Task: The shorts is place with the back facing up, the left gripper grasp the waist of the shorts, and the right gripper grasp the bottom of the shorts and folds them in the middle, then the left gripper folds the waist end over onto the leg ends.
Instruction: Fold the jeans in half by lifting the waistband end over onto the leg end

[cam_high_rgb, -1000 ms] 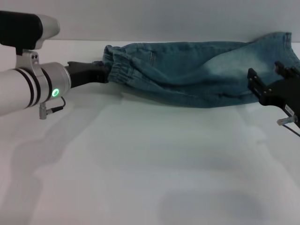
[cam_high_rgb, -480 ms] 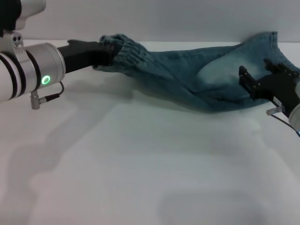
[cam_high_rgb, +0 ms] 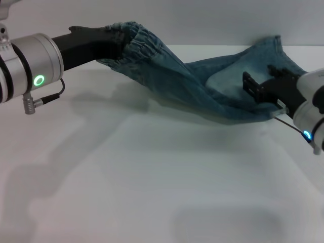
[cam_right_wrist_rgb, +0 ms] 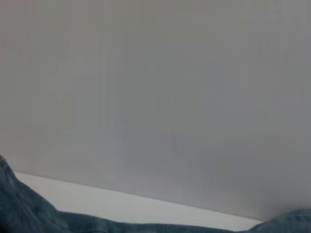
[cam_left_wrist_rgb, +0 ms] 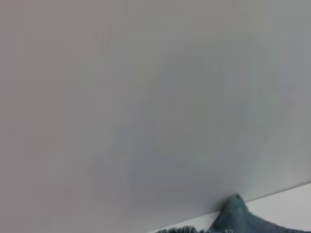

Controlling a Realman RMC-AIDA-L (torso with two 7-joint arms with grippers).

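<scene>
From my head view, my left gripper (cam_high_rgb: 115,41) is clamped on the waist (cam_high_rgb: 135,38) of the shorts (cam_high_rgb: 202,86), holding that ruffled band lifted above the white table (cam_high_rgb: 152,177). The denim slopes down from there to my right gripper (cam_high_rgb: 266,83), whose two black fingers stand apart over the leg end of the fabric, which lies on the table at the far right (whether they touch the cloth I cannot tell). My left wrist view shows none of this grip: mostly grey wall, with just a corner of the shorts (cam_left_wrist_rgb: 238,221) at the edge. My right wrist view likewise gives wall, a strip of table and a fringe of denim (cam_right_wrist_rgb: 29,213).
</scene>
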